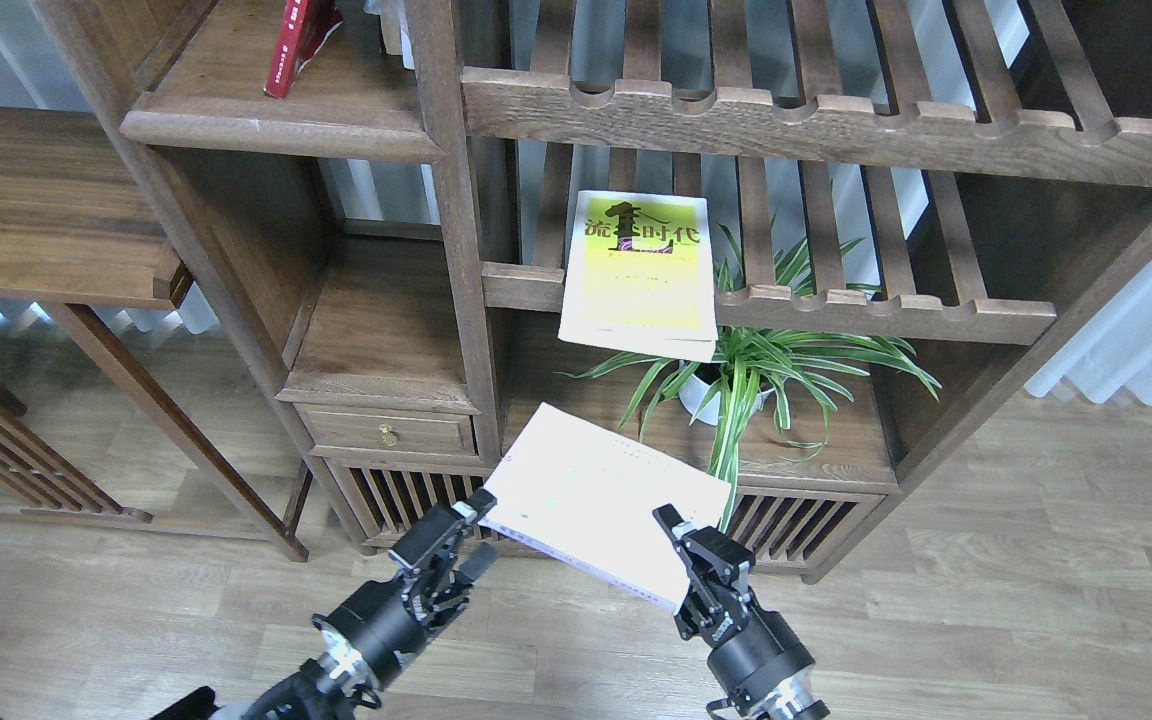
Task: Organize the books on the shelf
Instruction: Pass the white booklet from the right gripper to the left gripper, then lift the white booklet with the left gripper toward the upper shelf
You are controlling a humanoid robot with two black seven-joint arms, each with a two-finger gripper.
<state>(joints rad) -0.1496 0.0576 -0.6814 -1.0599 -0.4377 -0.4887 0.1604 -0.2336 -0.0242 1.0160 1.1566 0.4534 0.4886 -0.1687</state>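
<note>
The white book [596,495] is held flat in front of the low cabinet. My right gripper [681,565] is shut on its near right corner. My left gripper [468,538] is open, with its fingers on either side of the book's left corner. The yellow-green book [639,280] lies face up on a slatted rack and overhangs the front rail. The dark red book [294,45] leans on the solid shelf [276,125] at the upper left, partly cut off by the top edge of the view.
A spider plant in a white pot [746,375] stands on the cabinet top just behind the white book. A drawer with a brass knob [388,436] is at the left of it. A wooden side table [46,230] stands at far left. A post [456,230] divides the bays.
</note>
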